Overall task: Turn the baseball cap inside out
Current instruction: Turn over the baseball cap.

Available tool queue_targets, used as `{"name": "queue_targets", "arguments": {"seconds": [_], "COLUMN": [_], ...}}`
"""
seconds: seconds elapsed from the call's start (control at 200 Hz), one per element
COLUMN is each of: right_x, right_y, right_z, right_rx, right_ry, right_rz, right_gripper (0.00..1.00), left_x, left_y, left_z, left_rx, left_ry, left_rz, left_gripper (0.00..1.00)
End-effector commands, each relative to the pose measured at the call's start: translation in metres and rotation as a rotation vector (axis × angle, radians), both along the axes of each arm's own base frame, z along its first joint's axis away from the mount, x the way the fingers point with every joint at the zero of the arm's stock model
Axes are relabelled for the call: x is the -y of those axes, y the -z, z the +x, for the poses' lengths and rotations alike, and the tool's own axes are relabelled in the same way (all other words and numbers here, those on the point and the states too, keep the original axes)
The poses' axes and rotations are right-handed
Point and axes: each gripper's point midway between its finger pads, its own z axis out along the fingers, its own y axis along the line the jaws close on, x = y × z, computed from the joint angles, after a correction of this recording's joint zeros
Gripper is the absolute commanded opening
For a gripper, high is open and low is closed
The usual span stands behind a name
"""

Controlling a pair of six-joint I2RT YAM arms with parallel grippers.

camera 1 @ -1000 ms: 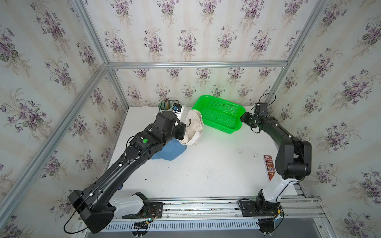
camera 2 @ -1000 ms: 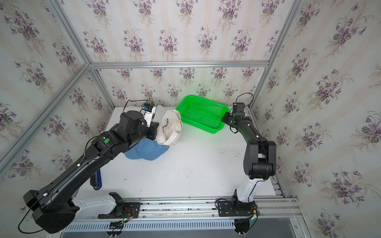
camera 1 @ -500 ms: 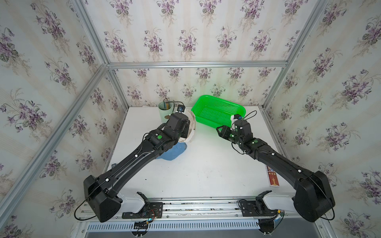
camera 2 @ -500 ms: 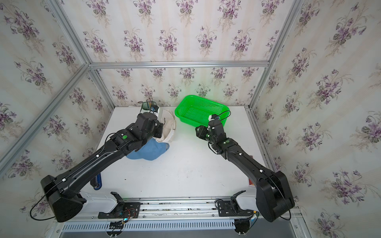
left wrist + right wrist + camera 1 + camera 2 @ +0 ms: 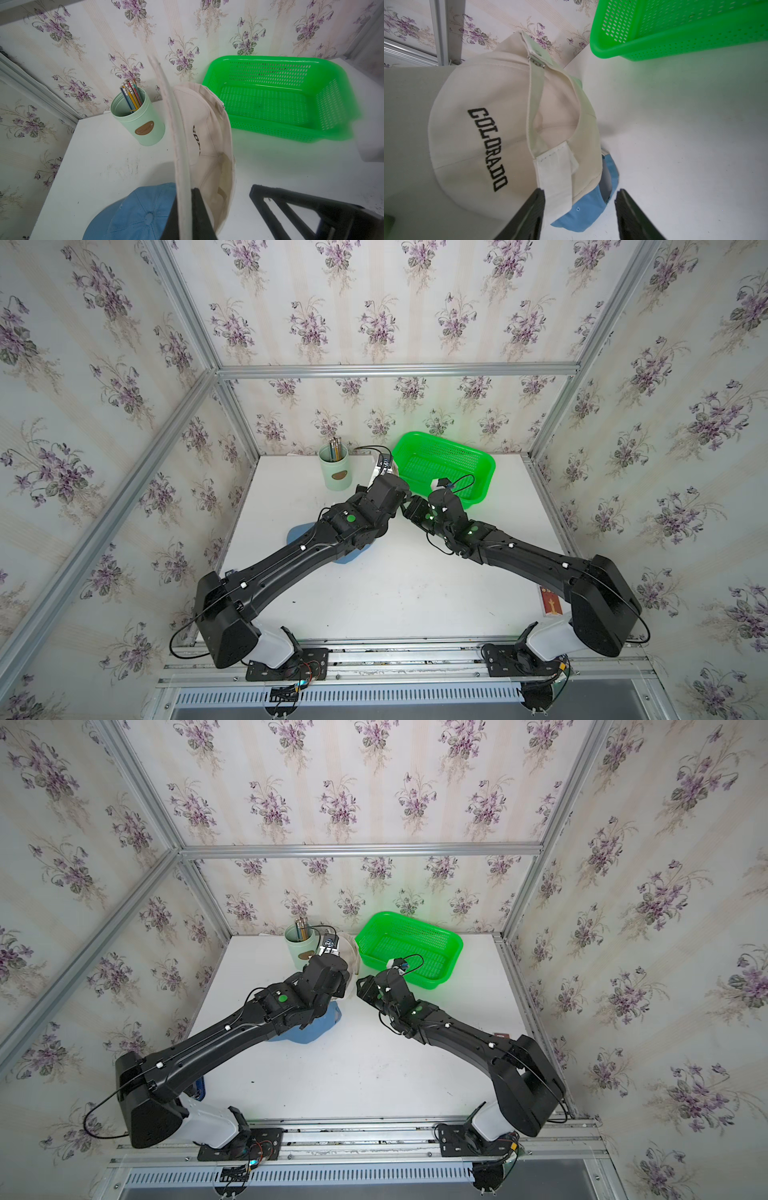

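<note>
Your left jaws pinch the brim (image 5: 178, 145) of the cream cap (image 5: 477, 93); slide your spread right jaws over the rear strap (image 5: 535, 99), then close, keeping clear of the blue cap (image 5: 581, 216).

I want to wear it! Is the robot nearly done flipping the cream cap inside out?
No. Done: the left gripper holds the cream cap up by its brim. In hand: the open right gripper is at the back strap. Left: flipping the crown; its lettering faces inward.
</note>
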Motion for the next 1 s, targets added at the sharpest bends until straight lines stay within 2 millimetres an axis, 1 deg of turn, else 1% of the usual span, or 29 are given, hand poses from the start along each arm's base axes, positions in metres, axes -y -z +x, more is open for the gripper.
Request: {"name": "queue_targets", "arguments": {"seconds": [0.0, 0.12, 0.24, 0.38, 0.545, 0.634, 0.764, 0.789, 0.794, 0.804, 0.819, 0.849, 0.889, 0.994], "right_x": [-0.011, -0.023, -0.032, -0.037, -0.037, -0.039, -0.052, -0.054, -0.055, -0.055, -0.056, -0.057, -0.057, -0.054], "right_y": [-0.004, -0.002, -0.007, -0.011, -0.011, -0.002, 0.011, 0.014, 0.013, 0.014, 0.015, 0.017, 0.020, 0.017], "right_z": [0.005, 0.009, 0.010, 0.009, 0.001, 0.002, 0.006, 0.007, 0.007, 0.007, 0.008, 0.009, 0.010, 0.009], "right_rx": [-0.003, -0.004, 0.007, 0.017, 0.021, 0.001, -0.031, -0.036, -0.036, -0.038, -0.040, -0.045, -0.049, -0.033], "right_ry": [0.005, -0.011, -0.024, -0.033, -0.041, -0.044, -0.066, -0.067, -0.067, -0.069, -0.069, -0.068, -0.066, -0.068], "right_rz": [0.051, 0.053, 0.049, 0.044, 0.041, 0.030, 0.048, 0.047, 0.049, 0.047, 0.048, 0.044, 0.042, 0.085], "right_gripper": [0.59, 0.59, 0.58, 0.59, 0.59, 0.59, 0.58, 0.57, 0.57, 0.56, 0.56, 0.54, 0.50, 0.25], "left_x": [-0.001, -0.002, 0.000, 0.001, 0.000, 0.003, 0.006, 0.006, 0.006, 0.003, 0.001, -0.002, -0.005, -0.013], "left_y": [-0.011, -0.014, -0.014, -0.011, -0.009, -0.011, -0.017, -0.015, -0.013, -0.021, -0.025, -0.027, -0.030, -0.039], "left_z": [0.004, 0.002, 0.002, 0.003, 0.005, 0.003, -0.005, -0.005, -0.005, -0.009, -0.011, -0.014, -0.017, -0.025], "left_rx": [0.049, 0.053, 0.052, 0.048, 0.049, 0.050, 0.064, 0.062, 0.059, 0.073, 0.081, 0.088, 0.098, 0.111], "left_ry": [-0.032, -0.030, -0.021, -0.022, -0.033, -0.017, 0.026, 0.027, 0.028, 0.028, 0.030, 0.030, 0.034, 0.044], "left_rz": [-0.030, -0.034, -0.032, -0.021, 0.000, -0.032, -0.093, -0.100, -0.099, -0.117, -0.131, -0.150, -0.169, -0.211], "left_gripper": [0.00, 0.00, 0.00, 0.00, 0.00, 0.00, 0.00, 0.00, 0.00, 0.00, 0.00, 0.00, 0.00, 0.00]}}
